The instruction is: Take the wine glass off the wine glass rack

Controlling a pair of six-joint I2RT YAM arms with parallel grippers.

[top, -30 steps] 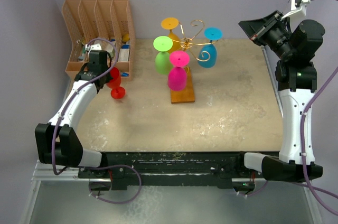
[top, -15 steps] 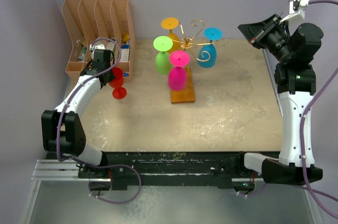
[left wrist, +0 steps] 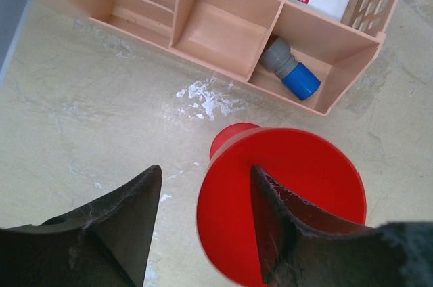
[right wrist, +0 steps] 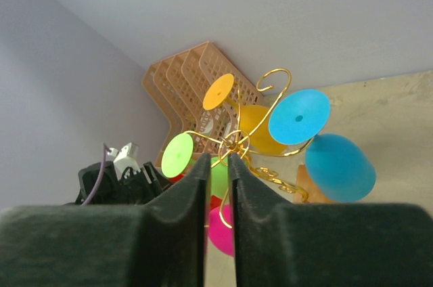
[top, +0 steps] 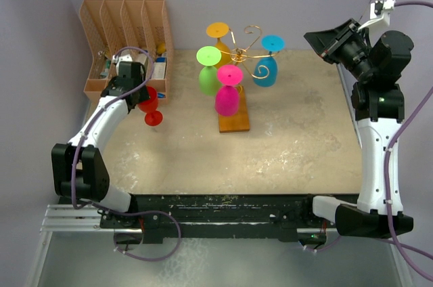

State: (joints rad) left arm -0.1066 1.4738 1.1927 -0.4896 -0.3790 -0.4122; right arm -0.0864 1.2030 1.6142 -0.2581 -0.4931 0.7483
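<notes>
Left arm: reaching forward-left, left gripper [left wrist: 206, 175] pointing down beside the organizer [left wrist: 223, 30].
Left jaws: spread, gripping nothing; one finger overlaps the red wine glass [left wrist: 304, 185].
Red wine glass: upright on the table [top: 291, 138], apart from the rack [top: 233, 119].
Right arm: raised; right gripper [right wrist: 218, 162] barely parted, empty.

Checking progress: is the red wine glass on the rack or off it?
Off. The red wine glass is at the left gripper, well apart from the wine glass rack.

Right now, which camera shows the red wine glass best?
Left wrist: the red wine glass is large, rim and foot partly hidden. Top external shows it whole but small; right wrist, at most a red sliver.
</notes>
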